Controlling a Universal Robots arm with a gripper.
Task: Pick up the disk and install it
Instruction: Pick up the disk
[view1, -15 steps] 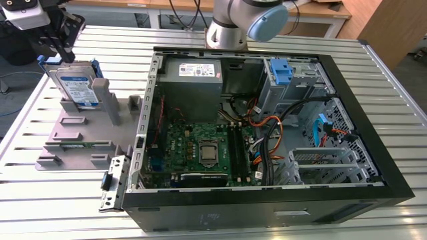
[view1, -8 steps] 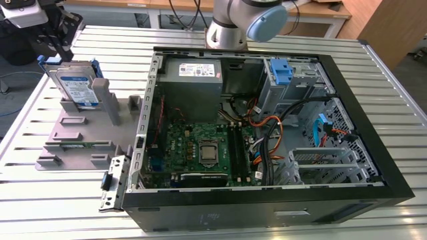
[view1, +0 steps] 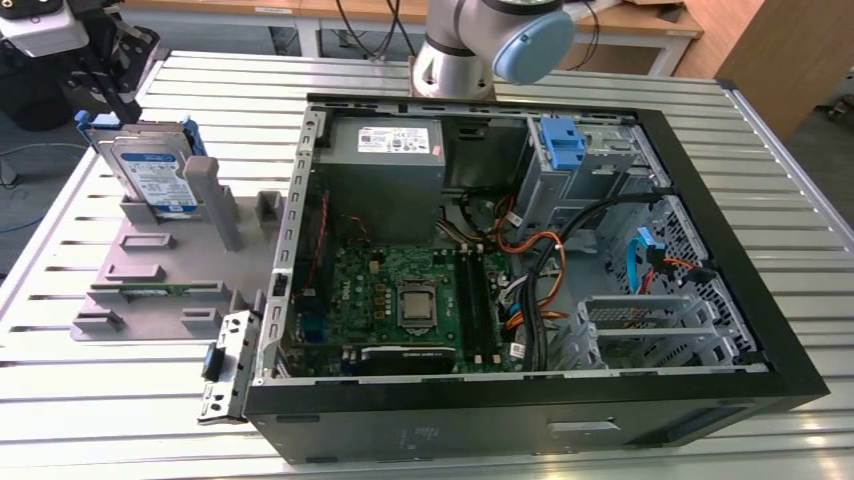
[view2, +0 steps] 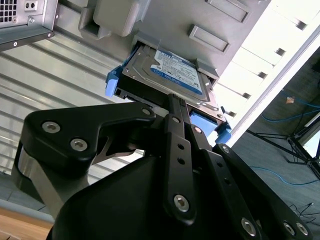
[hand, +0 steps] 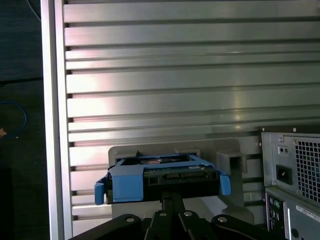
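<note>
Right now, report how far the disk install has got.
Done: nothing yet; the disk stands in its grey holder beside the open computer case. In hand: the gripper is at the disk's upper edge. Left: lifting it out and installing it.

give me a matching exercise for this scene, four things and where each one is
1 disk
2 power supply box
3 motherboard
4 gripper

A flat on the floor of the case
B at the disk's blue-framed edge
C on edge in the grey holder outside the case
D inside the case, corner by the arm's base

Pairs: 1-C, 2-D, 3-A, 4-B
</note>
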